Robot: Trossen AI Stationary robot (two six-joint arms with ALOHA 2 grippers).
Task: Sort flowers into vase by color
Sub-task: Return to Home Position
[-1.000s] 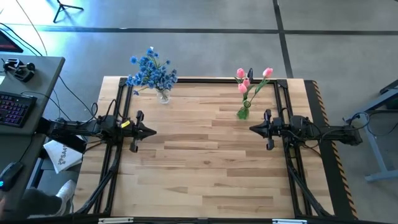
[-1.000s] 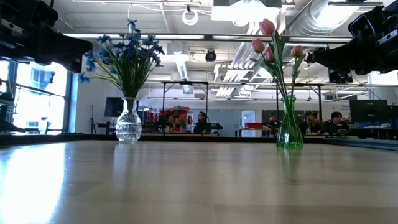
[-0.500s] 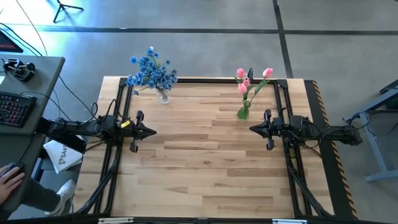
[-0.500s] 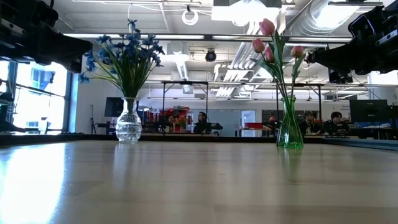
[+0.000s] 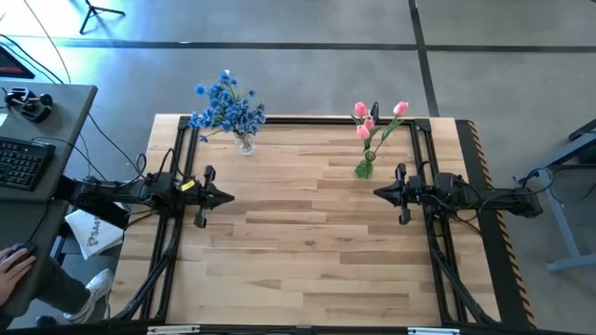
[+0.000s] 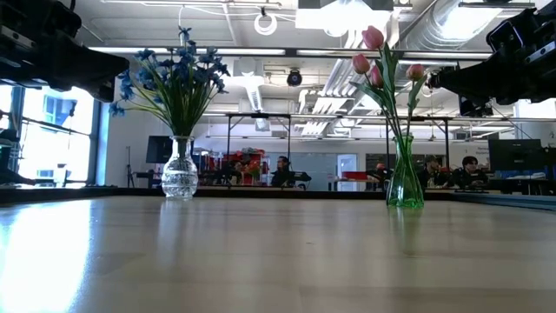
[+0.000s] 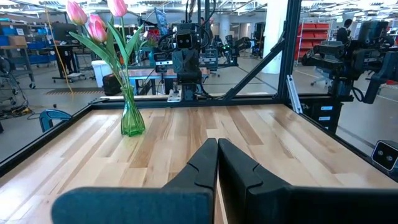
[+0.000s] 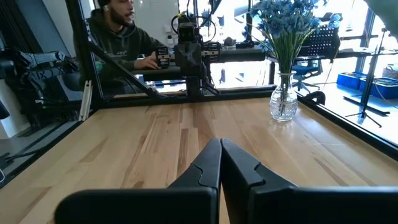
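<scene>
You have the blue flowers (image 5: 226, 107) in a clear, round-bellied glass vase (image 5: 245, 143) at the upper left of the tabletop (image 5: 307, 251) in the high view. The pink tulips (image 5: 377, 119) lean out of a slim green glass vase (image 5: 364, 168) toward the upper right. The tabletop is made of pale wooden strips with a dark frame round its edges.

In that view the left jaws lie at mid-left and point toward the centre. The right jaws mirror them at mid-right, close to the green vase. Both pairs are pressed together on nothing: each wrist view shows two dark angular halves meeting along a thin seam.

From above, the vases are foreshortened and you cannot read their shape well. The low view gives you their profiles, the ribbed sparkle of the clear one and the stems bunched inside. It shows the arms only as dark bulks, cut off at the upper corners.

The left wrist view catches only the tulips, clipped at the top edge. The right wrist view catches only the blue bunch, also clipped, and a seated person (image 8: 121, 37) in a dark hooded top beyond the tabletop. Above, you see a hand, a leg and a shoe at lower left, near a keyboard (image 5: 20, 163).
</scene>
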